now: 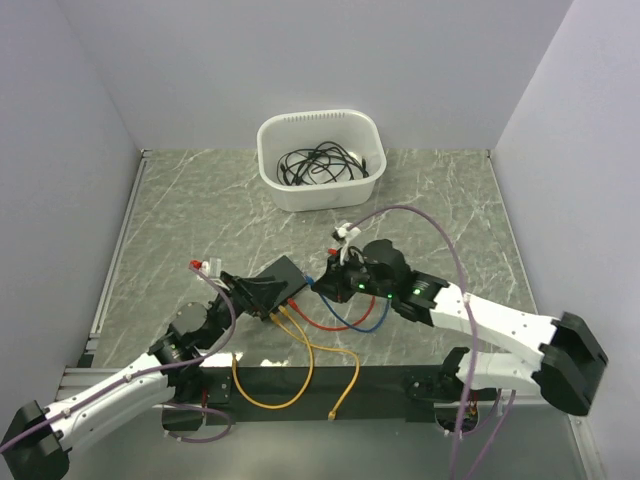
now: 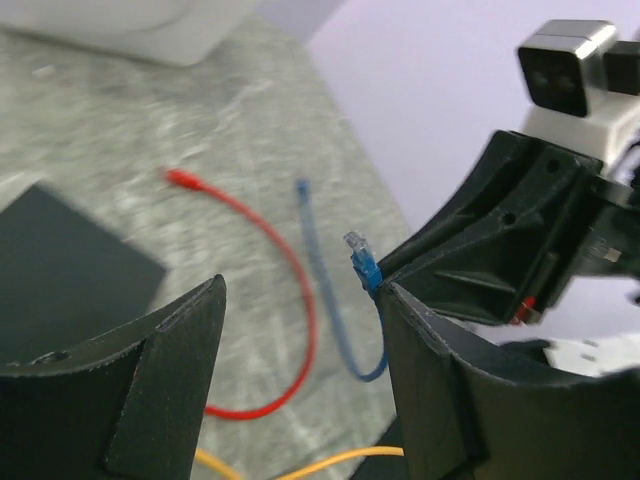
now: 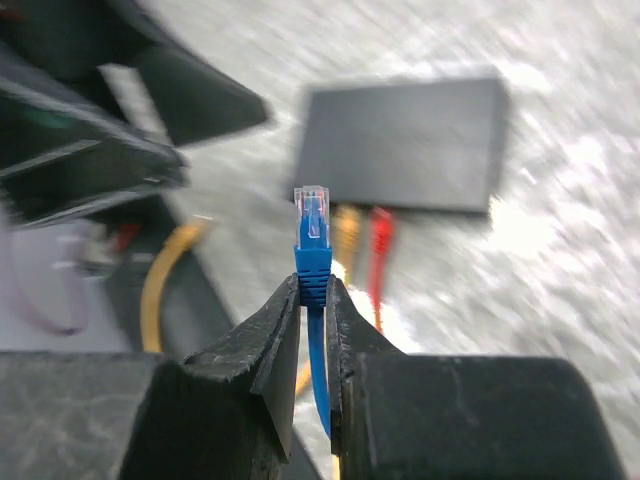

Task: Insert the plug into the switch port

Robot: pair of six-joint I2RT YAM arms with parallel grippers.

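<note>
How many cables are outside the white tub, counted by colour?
Yellow cables: 2
Red cable: 1
Blue cable: 1, held in the right gripper
Total: 4

Blue plug, clear tip; matte black switch; red cable; yellow cable; grey-green marbled table; white tub.
</note>
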